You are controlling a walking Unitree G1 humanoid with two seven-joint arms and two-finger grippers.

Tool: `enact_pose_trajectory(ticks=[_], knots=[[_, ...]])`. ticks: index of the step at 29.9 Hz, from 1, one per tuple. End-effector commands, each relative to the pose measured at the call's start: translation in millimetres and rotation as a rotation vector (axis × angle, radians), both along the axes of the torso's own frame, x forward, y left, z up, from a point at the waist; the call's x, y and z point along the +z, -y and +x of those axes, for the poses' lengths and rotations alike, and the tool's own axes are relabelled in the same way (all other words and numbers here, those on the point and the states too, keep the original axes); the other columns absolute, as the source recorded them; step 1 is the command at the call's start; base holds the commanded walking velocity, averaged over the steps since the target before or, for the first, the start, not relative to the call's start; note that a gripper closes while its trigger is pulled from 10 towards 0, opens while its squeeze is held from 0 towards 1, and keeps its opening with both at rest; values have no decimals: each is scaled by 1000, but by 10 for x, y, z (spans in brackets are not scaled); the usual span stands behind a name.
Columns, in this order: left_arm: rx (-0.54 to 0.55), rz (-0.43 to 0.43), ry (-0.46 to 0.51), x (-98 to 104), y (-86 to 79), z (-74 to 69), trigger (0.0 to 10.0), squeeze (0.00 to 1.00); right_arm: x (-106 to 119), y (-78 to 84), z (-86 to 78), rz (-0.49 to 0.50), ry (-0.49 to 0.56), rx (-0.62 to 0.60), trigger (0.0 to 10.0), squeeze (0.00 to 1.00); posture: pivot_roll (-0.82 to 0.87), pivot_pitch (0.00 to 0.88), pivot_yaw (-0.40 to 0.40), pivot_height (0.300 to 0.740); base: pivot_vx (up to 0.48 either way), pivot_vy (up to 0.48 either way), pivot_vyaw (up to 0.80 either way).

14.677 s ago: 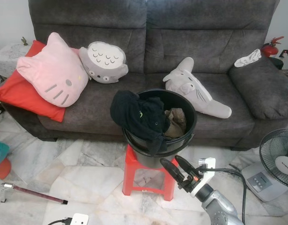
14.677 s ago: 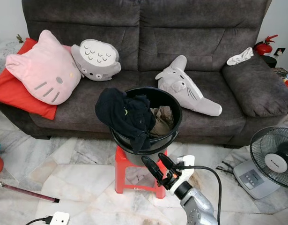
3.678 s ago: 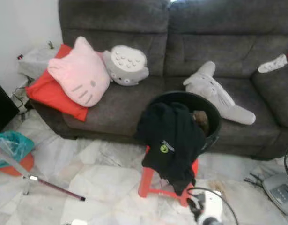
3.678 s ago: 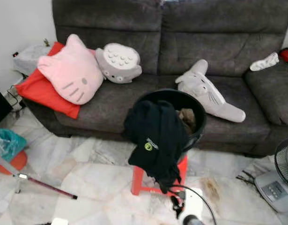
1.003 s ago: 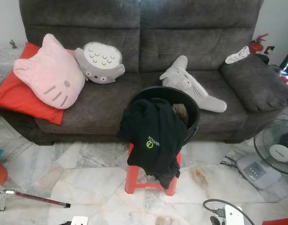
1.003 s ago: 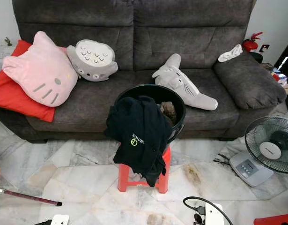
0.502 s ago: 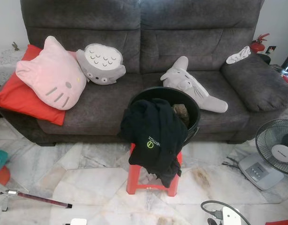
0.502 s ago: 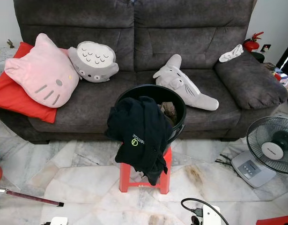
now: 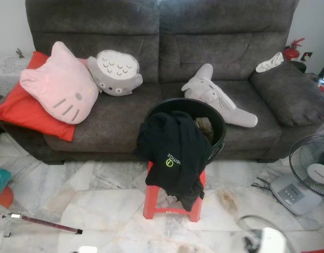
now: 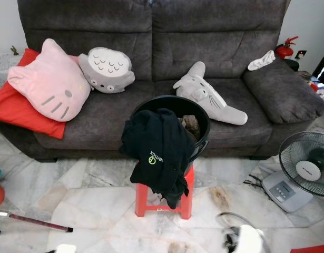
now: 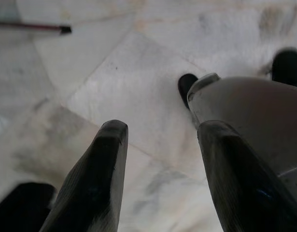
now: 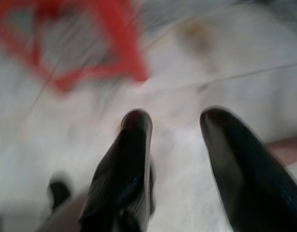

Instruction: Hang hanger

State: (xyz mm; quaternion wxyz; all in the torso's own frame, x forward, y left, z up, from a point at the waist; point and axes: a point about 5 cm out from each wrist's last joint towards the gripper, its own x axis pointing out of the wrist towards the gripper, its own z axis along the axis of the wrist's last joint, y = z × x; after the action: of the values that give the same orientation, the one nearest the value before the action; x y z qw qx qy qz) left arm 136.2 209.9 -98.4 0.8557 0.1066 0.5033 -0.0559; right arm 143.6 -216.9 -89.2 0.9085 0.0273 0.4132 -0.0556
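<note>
Comparing with half a second ago, you get almost the same scene: black garment (image 9: 174, 153) draped over the black bucket (image 9: 217, 132) on the red stool (image 9: 151, 203) before the sofa (image 9: 151, 37); the white unit at bottom right now blurs. Wrist views add both pincers over marble floor (image 11: 138, 92): left pincer (image 11: 160, 133) fingers apart, empty; right pincer (image 12: 175, 118) fingers apart, empty, stool blurred beyond. Can't spot a hanger.

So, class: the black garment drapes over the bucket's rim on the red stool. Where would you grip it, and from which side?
Grip the black garment at the bunched fold on the bucket rim, coming from above and the front. The rest hangs loose over the red stool.
</note>
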Motion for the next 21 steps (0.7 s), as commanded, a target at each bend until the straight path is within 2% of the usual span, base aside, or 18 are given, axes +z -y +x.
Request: enact_pose_trajectory(ticks=[1,3,7,10,13,15,21], knots=[[17,-7,18,6,-5,3,10000,0,-9,14,-48,-20,-15,77,10000,0,-127,0,-16,740,0,0,0],[50,-5,45,18,-13,26,10000,0,37,162,-20,-40,11,8,10000,0,-139,0,-12,740,0,0,0],[107,-20,14,-5,-16,-19,10000,0,53,272,-37,-62,13,-88,10000,0,-174,0,0,740,0,0,0],[115,-25,14,-6,-17,-22,10000,0,56,276,-38,-61,18,-94,10000,0,-170,0,-2,740,0,0,0],[118,-32,22,-1,-21,-15,10000,0,65,285,-31,-101,20,-72,10000,0,-157,0,-9,740,0,0,0],[140,-37,31,3,-30,-10,10000,0,83,337,-28,-77,57,-223,10000,0,-155,0,-3,740,0,0,0],[165,-36,29,6,-48,-4,10000,0,78,321,-5,-27,60,-268,10000,0,-135,38,-2,740,0,0,0]])
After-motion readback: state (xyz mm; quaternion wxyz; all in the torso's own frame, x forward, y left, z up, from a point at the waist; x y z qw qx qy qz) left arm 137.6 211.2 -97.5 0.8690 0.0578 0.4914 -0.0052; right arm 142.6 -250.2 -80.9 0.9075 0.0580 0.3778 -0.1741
